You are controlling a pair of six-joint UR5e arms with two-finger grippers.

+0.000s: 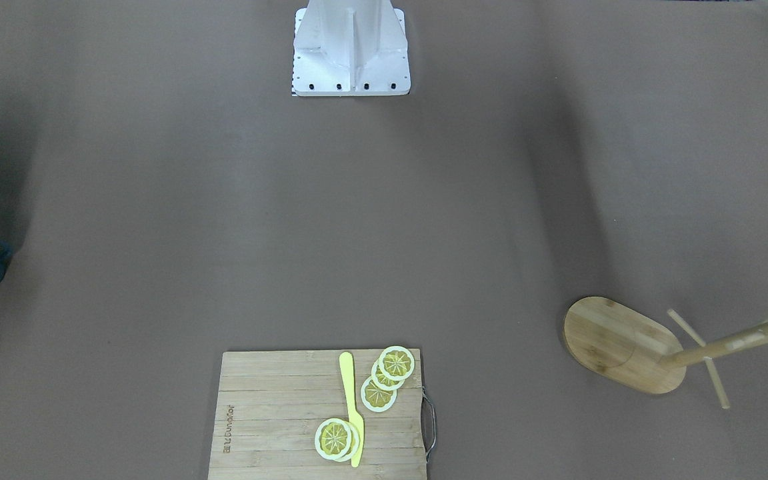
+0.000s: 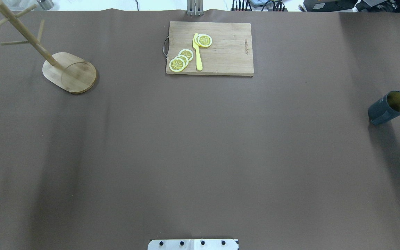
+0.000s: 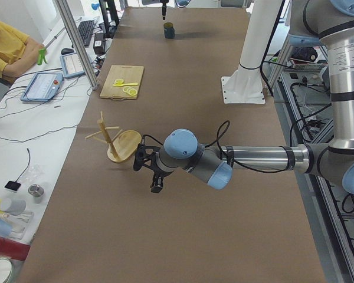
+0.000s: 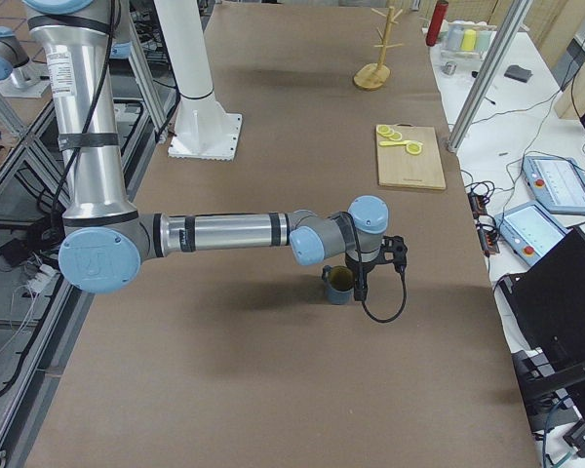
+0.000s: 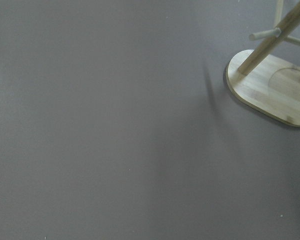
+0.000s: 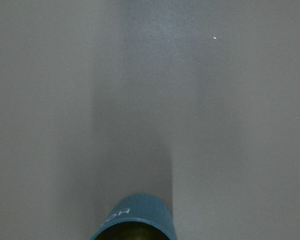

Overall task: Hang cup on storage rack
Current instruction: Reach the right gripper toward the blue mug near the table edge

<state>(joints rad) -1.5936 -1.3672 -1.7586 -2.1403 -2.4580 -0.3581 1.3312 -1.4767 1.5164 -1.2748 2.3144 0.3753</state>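
I see the cup point(image 2: 389, 107) upright at the table's right end, well apart from the rack point(image 2: 69, 73), with the right gripper point(image 4: 359, 290) just beside it. Its jaws, like those of the left gripper point(image 3: 156, 187), I cannot tell, and I'd judge the cup stiff, slick and breakable, best pinched at the rim wall with the handle left free.

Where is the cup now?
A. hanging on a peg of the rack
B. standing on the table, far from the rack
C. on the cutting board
B: the cup stands upright on the table at one end, the storage rack at the other.
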